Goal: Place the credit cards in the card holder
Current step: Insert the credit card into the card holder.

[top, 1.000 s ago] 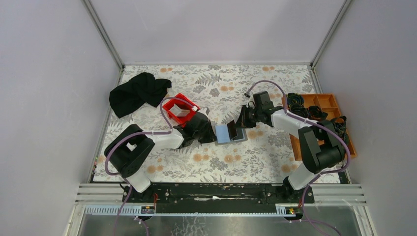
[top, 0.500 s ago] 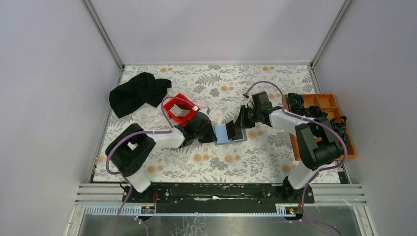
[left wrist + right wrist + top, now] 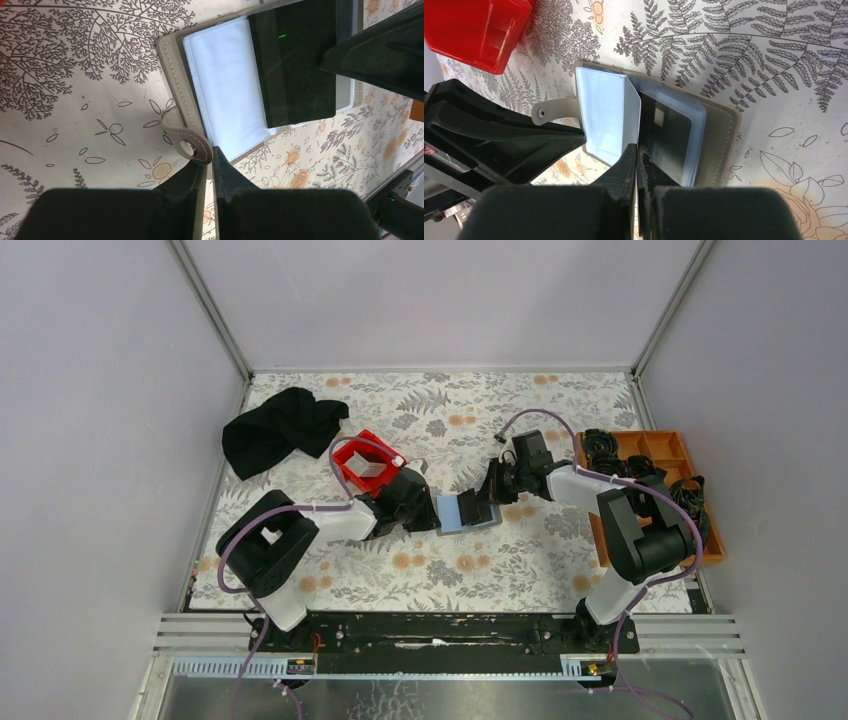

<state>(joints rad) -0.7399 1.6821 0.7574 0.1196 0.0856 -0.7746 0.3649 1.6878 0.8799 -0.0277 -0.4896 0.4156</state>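
Note:
The grey card holder (image 3: 493, 521) lies open on the flowered mat at mid-table. A light blue card (image 3: 452, 511) fills its left half (image 3: 604, 115), and a dark card (image 3: 669, 145) sits in a clear pocket on the right. My left gripper (image 3: 210, 155) is shut at the holder's left edge, with the grey snap strap (image 3: 192, 145) free beside its fingers. My right gripper (image 3: 638, 150) is shut on a thin glossy inner flap (image 3: 295, 60) that stands up from the holder's middle. I cannot tell whether that flap carries a card.
A red bin (image 3: 365, 462) stands just behind my left gripper. A black cloth (image 3: 280, 428) lies at the back left. An orange compartment tray (image 3: 665, 452) with dark cables sits at the right edge. Grey walls close in three sides.
My right gripper has shifted slightly left with the flap still pinched. The left gripper has hardly moved.

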